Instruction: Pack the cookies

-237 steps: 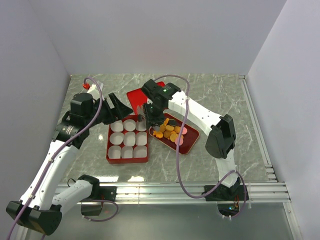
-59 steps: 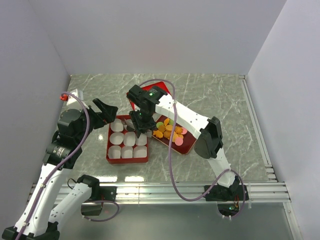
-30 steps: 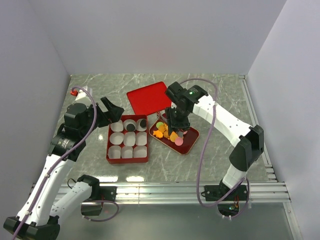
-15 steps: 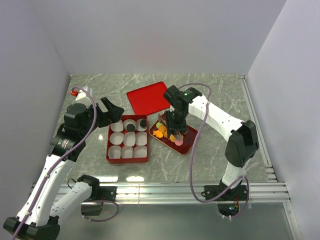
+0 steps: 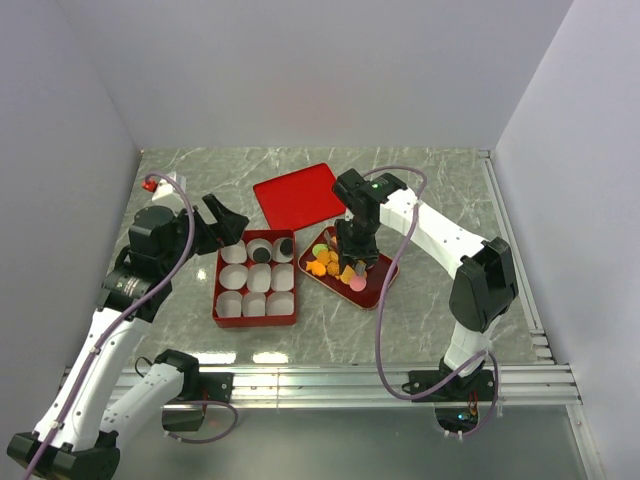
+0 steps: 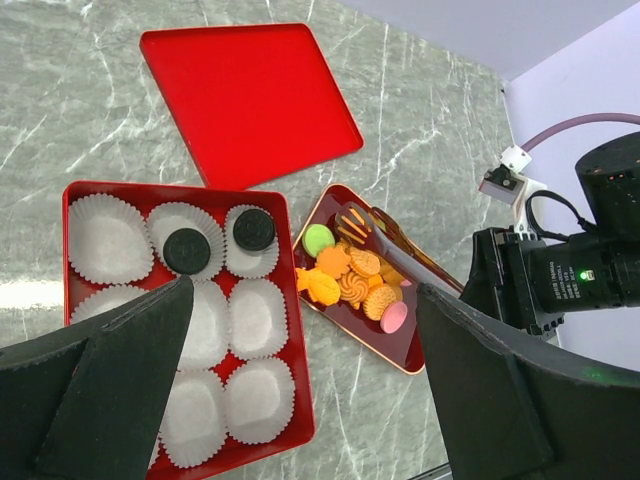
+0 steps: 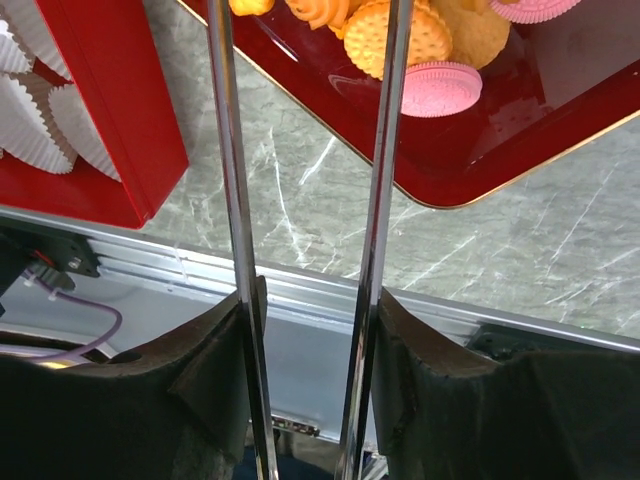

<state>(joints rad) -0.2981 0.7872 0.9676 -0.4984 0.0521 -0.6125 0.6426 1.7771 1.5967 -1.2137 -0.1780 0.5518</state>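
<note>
Near edge: aluminium rail [image 7: 520, 300] along the grey-veined marble worktop [image 6: 420, 130].
Next out, left side: square red box [image 7: 110, 120] with nine pleated white paper cups [image 6: 255, 318] in a 3x3 grid. The middle and right cups of the far row each hold one of the black cookies [image 6: 188, 250], round ridged discs.
Just right of the box: glossy red tray [image 6: 352, 328], rounded corners, gold rim, set at an angle. The other cookies [image 6: 350, 275] are piled in it: orange flowers, orange rounds, pink discs, one green.
Right end effector [image 7: 308, 330] is above the tray, clamped on thin chrome tongs [image 7: 228, 180]. The tong arms are apart, tips over the pile; can't tell if they hold anything.
Left end effector [image 5: 226, 221] is spread wide and holds nothing, by the box's far-left corner.
Farthest: flat square red lid [image 6: 245, 100] on the worktop.
</note>
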